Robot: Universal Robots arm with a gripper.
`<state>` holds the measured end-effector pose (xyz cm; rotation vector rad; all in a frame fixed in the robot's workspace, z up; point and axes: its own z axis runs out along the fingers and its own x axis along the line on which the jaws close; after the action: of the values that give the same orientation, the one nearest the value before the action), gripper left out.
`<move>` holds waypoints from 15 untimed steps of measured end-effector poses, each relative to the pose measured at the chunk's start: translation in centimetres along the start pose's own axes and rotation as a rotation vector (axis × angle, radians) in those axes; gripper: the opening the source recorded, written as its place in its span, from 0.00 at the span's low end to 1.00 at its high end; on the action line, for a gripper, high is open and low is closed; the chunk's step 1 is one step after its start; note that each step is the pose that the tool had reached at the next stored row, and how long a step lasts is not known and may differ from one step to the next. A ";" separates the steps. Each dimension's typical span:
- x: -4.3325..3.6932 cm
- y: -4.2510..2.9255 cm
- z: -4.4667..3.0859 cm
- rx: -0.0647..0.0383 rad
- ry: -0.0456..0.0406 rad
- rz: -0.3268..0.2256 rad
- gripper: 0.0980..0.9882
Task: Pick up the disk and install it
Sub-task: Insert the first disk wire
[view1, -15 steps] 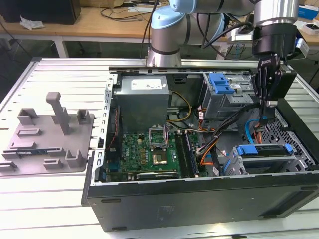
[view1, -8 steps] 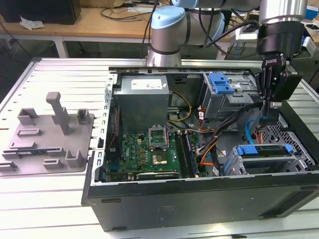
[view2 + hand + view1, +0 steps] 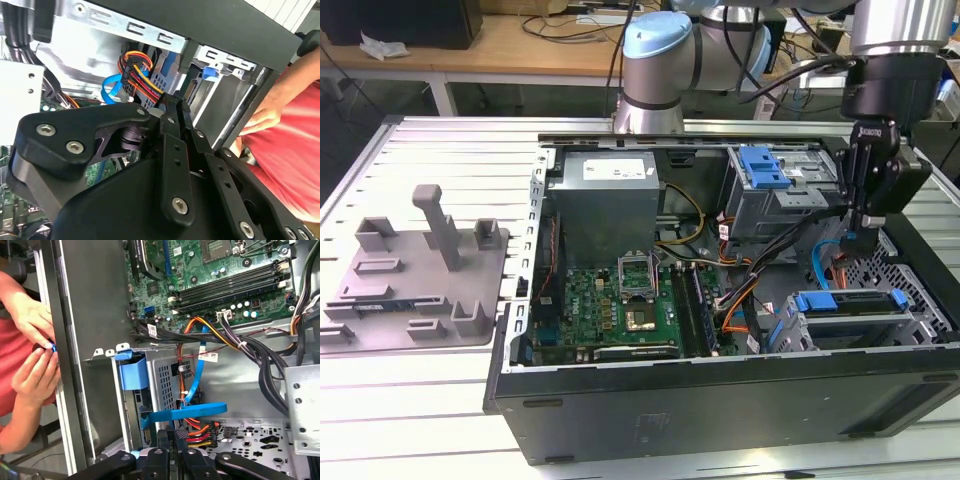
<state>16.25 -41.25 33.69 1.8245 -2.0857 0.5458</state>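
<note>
The end effector (image 3: 857, 238), clenched on something thin, hung just above the disk (image 3: 850, 304); its long axis ran across the exterior view.

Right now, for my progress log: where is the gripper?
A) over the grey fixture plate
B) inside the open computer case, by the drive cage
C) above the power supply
B: in the exterior view the gripper hangs inside the computer case, close by the drive cage.
</note>
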 end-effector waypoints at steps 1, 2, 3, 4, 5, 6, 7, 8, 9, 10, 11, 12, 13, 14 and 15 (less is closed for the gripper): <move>0.29 -0.04 0.04 -0.001 -0.0061 0.000 0.07; 0.51 -0.07 0.06 -0.001 -0.0109 0.000 0.07; 0.73 -0.10 0.07 -0.002 -0.0162 0.000 0.07; 1.06 -0.15 0.12 -0.004 -0.0273 0.000 0.07; 1.33 -0.18 0.20 -0.006 -0.0419 0.001 0.07; 1.59 -0.22 0.26 -0.008 -0.0590 0.001 0.07; 1.74 -0.24 0.29 -0.009 -0.0671 0.001 0.07; 1.93 -0.26 0.33 -0.011 -0.0779 0.001 0.07; 2.23 -0.30 0.40 -0.013 -0.0919 0.001 0.07; 2.37 -0.32 0.42 -0.013 -0.0971 0.001 0.07; 2.58 -0.35 0.42 -0.014 -0.1044 0.000 0.07; 2.77 -0.37 0.39 -0.015 -0.1177 -0.001 0.07; 2.89 -0.39 0.34 -0.016 -0.1285 -0.002 0.07; 2.97 -0.40 0.31 -0.016 -0.1361 -0.003 0.07; 3.10 -0.42 0.29 -0.018 -0.1470 -0.003 0.07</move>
<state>16.25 -44.13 34.94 1.9102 -2.1735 0.4020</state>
